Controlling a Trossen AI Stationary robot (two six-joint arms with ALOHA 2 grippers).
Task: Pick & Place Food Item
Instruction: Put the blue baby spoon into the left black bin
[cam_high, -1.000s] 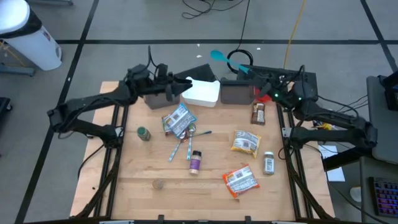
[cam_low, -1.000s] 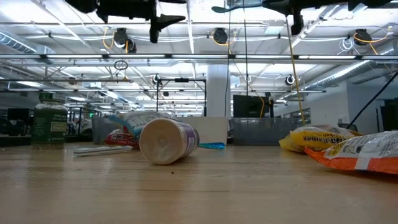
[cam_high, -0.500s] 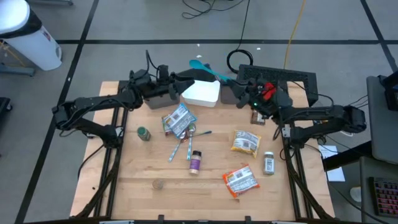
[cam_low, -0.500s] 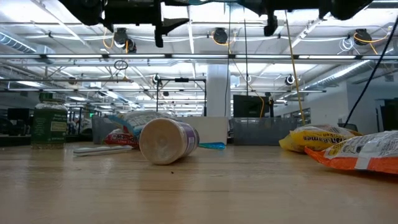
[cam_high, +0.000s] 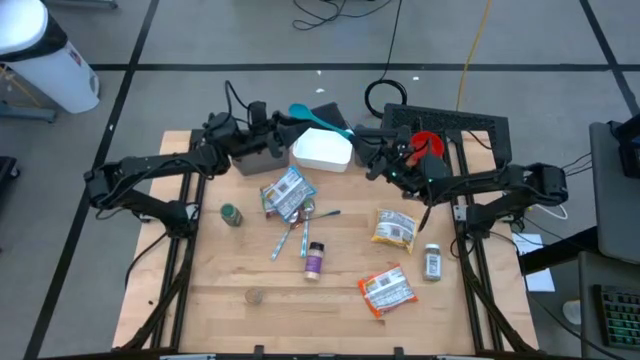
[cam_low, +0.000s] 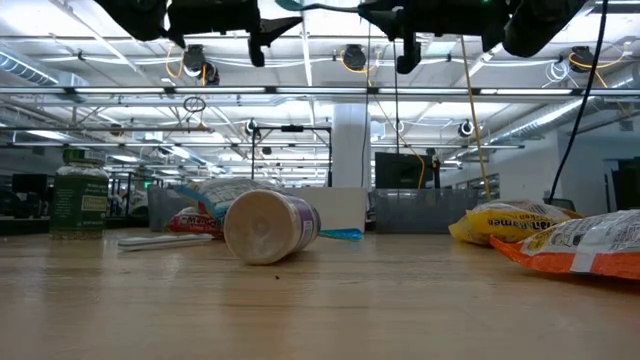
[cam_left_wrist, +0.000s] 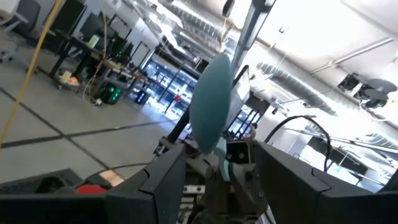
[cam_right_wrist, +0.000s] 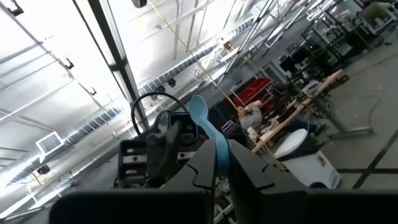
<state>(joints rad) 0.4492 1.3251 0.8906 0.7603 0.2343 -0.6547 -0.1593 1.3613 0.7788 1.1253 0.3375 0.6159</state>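
Right gripper (cam_high: 352, 135) is clamping a teal spatula (cam_high: 318, 116) and presenting it above the bench's (cam_high: 230, 330) far edge, over the white box (cam_high: 322, 150); left gripper (cam_high: 283, 122), jaws partly open, is waiting at the blade; it should be closing squarely before the right lets go.

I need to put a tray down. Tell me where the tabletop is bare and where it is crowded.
Bare: the near left stretch of the table, broken only by a small cap, and the near edge left of the orange packet. Crowded: the middle, around the blue packet, cutlery and purple jar, and the far edge by the white container.
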